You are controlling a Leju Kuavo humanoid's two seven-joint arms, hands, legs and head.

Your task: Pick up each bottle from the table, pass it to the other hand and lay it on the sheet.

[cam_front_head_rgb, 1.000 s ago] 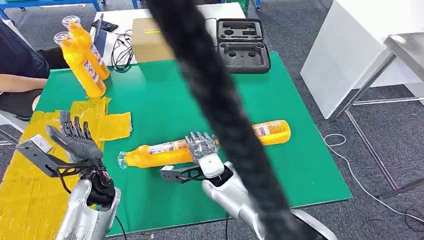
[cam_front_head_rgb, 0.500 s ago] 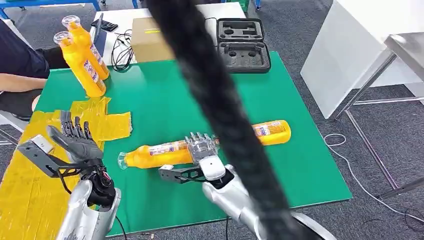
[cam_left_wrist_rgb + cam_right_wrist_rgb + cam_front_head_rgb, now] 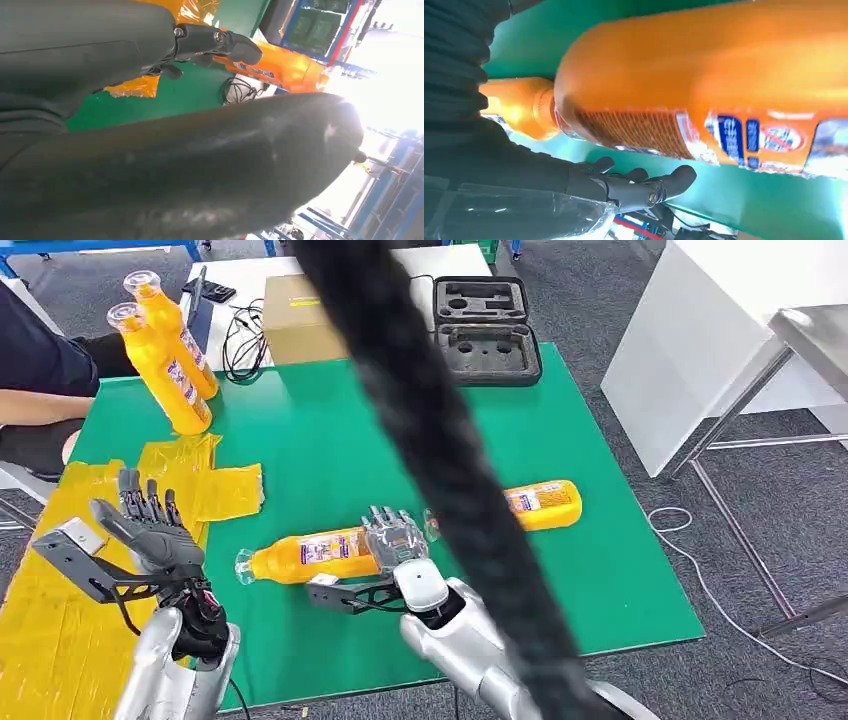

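Cable (image 3: 430,440) hides second bottle's (image 3: 545,504) neck; right hand (image 3: 395,538) fingers open beside near bottle (image 3: 310,553); left hand (image 3: 150,525) fingers apart.

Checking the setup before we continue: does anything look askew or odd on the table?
The yellow sheet lies crumpled and ragged at the table's left edge. A thick black cable hangs across the head view, hiding part of the far lying bottle.

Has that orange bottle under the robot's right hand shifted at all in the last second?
Yes. The bottle rolled slightly under the right hand.
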